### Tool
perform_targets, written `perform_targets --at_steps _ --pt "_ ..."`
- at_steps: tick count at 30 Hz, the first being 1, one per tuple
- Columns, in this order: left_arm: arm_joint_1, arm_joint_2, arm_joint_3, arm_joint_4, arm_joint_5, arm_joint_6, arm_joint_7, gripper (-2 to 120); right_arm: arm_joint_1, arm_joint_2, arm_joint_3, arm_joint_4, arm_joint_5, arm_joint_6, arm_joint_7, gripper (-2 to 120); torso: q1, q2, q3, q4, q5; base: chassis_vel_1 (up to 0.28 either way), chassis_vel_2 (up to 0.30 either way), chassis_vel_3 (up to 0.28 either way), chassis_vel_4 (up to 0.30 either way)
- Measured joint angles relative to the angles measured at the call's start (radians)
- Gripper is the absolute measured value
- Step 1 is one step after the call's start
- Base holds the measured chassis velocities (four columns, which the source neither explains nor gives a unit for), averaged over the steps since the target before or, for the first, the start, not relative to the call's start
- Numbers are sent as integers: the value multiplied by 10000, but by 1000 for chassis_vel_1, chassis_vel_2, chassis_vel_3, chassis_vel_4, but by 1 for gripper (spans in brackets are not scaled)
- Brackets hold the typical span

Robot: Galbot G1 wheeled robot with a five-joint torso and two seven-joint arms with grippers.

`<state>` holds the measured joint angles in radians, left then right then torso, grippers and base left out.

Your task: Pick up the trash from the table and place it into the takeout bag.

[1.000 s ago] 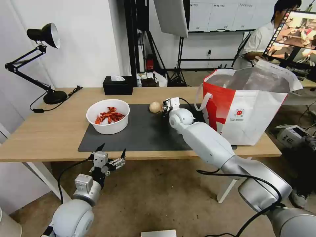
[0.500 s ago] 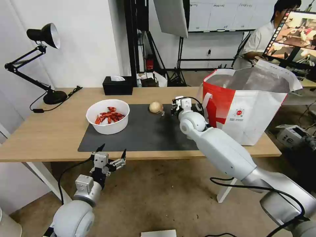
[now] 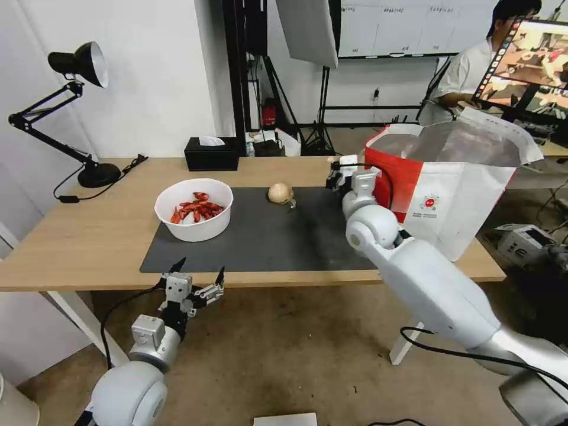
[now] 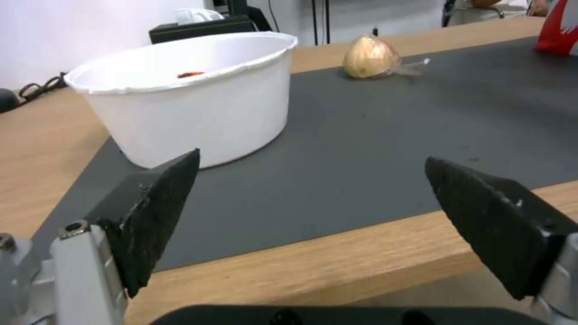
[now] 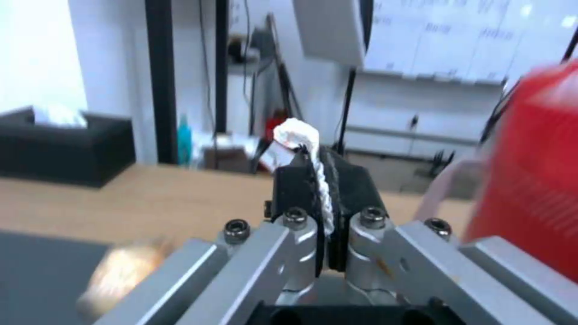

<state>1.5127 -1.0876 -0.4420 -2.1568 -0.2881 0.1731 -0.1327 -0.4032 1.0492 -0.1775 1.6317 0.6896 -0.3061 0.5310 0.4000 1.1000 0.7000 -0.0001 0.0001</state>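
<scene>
My right gripper (image 3: 338,171) (image 5: 316,158) hangs above the table (image 3: 89,236) beside the takeout bag (image 3: 449,195), shut on a small crumpled white tissue (image 5: 298,133) pinched between its black pads. The white bowl of red crayfish shells (image 3: 194,208) (image 4: 187,95) stands on the dark grey mat (image 3: 254,236). A beige round lump (image 3: 280,192) (image 4: 371,58) lies on the mat's far edge. My left gripper (image 3: 195,278) (image 4: 313,221) waits open below the table's near edge, facing the bowl.
A black tissue box (image 3: 211,153) sits at the table's back edge and a black desk lamp (image 3: 77,106) at the far left. A person sits at a monitor behind the bag.
My right arm has lifted away from the lump and swung right toward the takeout bag, carrying the tissue. The left arm has stayed put.
</scene>
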Motion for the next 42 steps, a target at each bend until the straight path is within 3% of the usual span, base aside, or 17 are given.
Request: perform_targets --at_steps 9,13,18,20,25,28,42 --pt "62 18 -51 -60 -7 -2 -7 100 -17 -353 598 490 -1048 604 51 0 0 0 0 1 0 0 0 0 0" --pt "79 19 -41 -69 -9 -2 -9 100 40 -525 902 596 -1289 647 558 0 0 0 0 1 1 0 0 0 0" --pt "89 19 0 -105 -8 -2 -10 100 132 -1015 1237 939 -1040 -196 1323 0 0 0 0 1 0 0 0 0 0" --pt "97 25 12 -127 -5 -2 -10 100 194 -1454 1390 1326 -112 -1088 2189 0 -1 1 0 -2 -1 0 0 0 0" --pt "92 80 31 -136 -2 3 -10 100 217 -1842 1459 1397 687 -1693 2593 3 0 0 1 -1 1 0 0 0 0" --pt "92 110 55 -169 -2 21 -10 100 182 -1938 1546 1491 1369 -1784 2569 17 0 0 1 0 1 0 0 0 0" --pt "106 98 25 -221 -2 37 -10 100 169 -2013 1629 1722 1857 -1992 2294 65 0 0 1 1 -1 0 0 0 0"
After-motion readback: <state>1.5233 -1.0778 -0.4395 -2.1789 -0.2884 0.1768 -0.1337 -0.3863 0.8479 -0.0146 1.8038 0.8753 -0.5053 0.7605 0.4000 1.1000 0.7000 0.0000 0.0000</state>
